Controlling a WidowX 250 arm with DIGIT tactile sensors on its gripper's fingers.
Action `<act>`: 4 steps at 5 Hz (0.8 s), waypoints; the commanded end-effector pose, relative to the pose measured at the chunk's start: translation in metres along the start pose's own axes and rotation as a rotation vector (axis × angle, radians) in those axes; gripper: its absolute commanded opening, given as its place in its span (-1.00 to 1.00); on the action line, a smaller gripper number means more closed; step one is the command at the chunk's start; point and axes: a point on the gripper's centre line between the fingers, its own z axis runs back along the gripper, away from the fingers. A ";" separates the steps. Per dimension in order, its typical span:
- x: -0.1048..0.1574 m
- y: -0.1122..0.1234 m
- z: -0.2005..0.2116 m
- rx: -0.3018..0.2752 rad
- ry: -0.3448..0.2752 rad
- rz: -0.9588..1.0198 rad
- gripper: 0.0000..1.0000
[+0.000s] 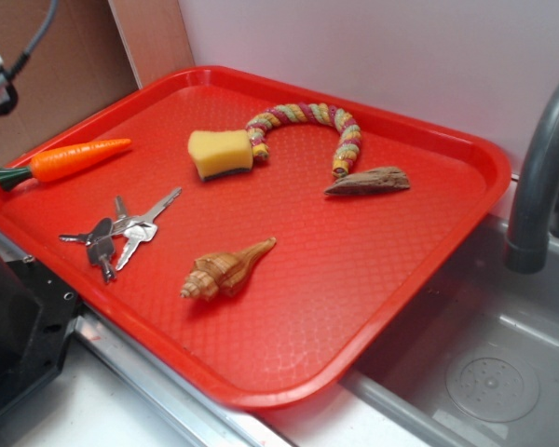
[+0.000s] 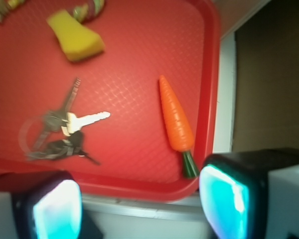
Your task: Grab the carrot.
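Note:
The orange toy carrot (image 1: 74, 158) with its dark green stem end lies at the left rim of the red tray (image 1: 354, 279). In the wrist view the carrot (image 2: 175, 117) lies near the tray's right rim (image 2: 212, 74), stem end toward the camera. My gripper (image 2: 139, 206) is open and empty, its two pads wide apart above the tray's near edge, short of the carrot. The right pad (image 2: 224, 201) is just below and right of the stem. In the exterior view only a dark part of the arm (image 1: 14, 326) shows at the upper left.
A bunch of keys (image 1: 121, 233), a tan spiral seashell (image 1: 225, 270), a yellow sponge (image 1: 220, 153), a striped rope ring (image 1: 307, 126) and a piece of wood (image 1: 368, 181) lie on the tray. A grey tap (image 1: 540, 168) and sink (image 1: 484, 372) are at the right.

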 end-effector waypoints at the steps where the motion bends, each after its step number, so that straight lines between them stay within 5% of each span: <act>1: 0.009 0.027 -0.060 -0.010 0.063 -0.139 1.00; 2: 0.013 0.031 -0.092 0.010 0.145 -0.171 1.00; 3: 0.014 0.031 -0.111 -0.011 0.159 -0.167 1.00; 4: 0.022 0.018 -0.123 -0.023 0.164 -0.170 -0.09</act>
